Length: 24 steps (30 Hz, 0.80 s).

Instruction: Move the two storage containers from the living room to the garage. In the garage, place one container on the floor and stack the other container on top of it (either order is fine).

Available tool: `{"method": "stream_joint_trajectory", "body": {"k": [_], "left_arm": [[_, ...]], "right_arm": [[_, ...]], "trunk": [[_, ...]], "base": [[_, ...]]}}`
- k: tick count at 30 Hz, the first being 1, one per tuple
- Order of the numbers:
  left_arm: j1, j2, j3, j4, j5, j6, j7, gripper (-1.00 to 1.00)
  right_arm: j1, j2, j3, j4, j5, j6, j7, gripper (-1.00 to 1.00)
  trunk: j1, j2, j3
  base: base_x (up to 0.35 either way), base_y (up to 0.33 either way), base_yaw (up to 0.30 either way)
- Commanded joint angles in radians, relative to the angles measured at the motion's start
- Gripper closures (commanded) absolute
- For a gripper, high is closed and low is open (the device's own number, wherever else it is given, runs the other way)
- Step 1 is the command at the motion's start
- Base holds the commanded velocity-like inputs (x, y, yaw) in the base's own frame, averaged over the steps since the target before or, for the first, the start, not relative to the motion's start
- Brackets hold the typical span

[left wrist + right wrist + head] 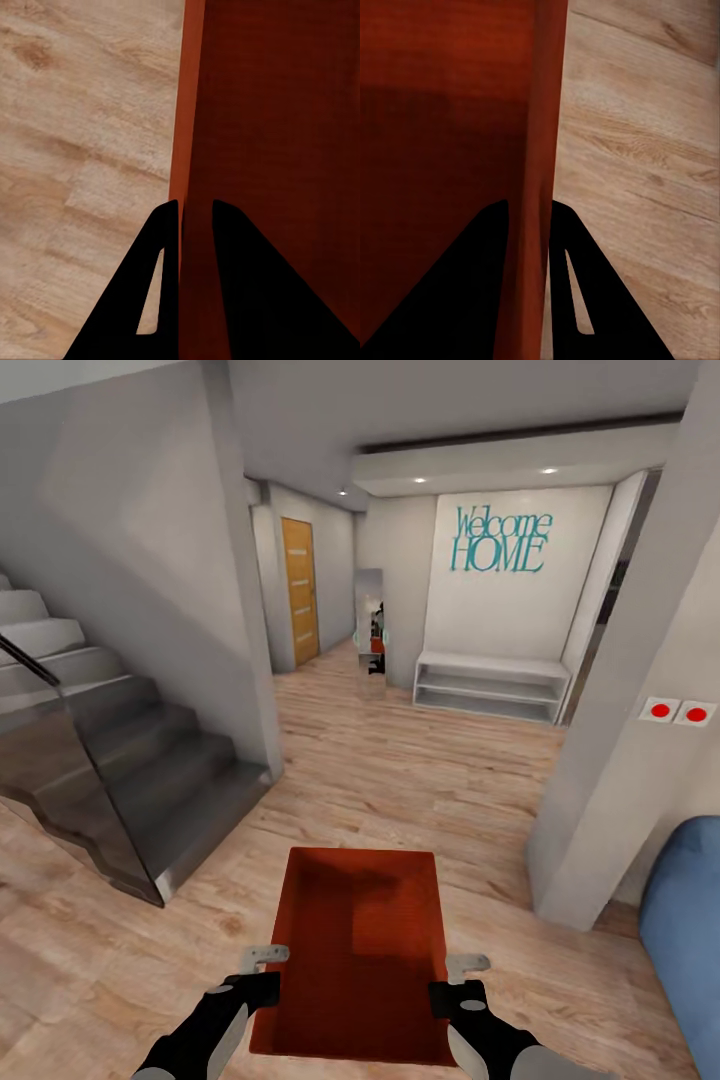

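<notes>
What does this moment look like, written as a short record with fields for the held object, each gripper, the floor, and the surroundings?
held object: orange-red storage container, open top, no lid
left gripper: shut on the container's left wall
right gripper: shut on the container's right wall
floor: light wood planks
left side: grey staircase
ahead: wall with "Welcome HOME" lettering, white bench shelf, wooden door
right edge: blue sofa

Left gripper (268, 972) and right gripper (463, 982) clamped, arms forward
</notes>
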State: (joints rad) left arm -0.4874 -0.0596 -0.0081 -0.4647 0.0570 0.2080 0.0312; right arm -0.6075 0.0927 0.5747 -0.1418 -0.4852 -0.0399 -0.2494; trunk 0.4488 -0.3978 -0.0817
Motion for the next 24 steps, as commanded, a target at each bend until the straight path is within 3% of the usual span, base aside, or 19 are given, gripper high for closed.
{"method": "stream_joint_trajectory", "body": {"k": [1, 18, 24], "left_arm": [[0.0, 0.001, -0.01, -0.005, -0.012, 0.007, 0.011, 1.0], [0.0, 0.001, -0.01, 0.001, -0.012, 0.006, 0.011, 1.0], [0.0, 0.001, -0.01, 0.001, -0.012, 0.007, 0.01, 1.0]], "right_arm": [[-0.002, -0.001, 0.007, 0.029, -0.023, -0.006, -0.005, 1.0], [-0.002, -0.001, 0.007, 0.029, -0.023, -0.005, -0.006, 1.0], [-0.002, 0.001, 0.007, 0.029, -0.023, -0.006, -0.007, 1.0]], "trunk": [[0.001, -0.002, -0.002], [0.001, -0.002, -0.002], [0.001, -0.002, -0.002]], "base": [[0.322, 0.0, 0.0], [0.322, 0.0, -0.036], [0.322, 0.0, -0.178]]}}
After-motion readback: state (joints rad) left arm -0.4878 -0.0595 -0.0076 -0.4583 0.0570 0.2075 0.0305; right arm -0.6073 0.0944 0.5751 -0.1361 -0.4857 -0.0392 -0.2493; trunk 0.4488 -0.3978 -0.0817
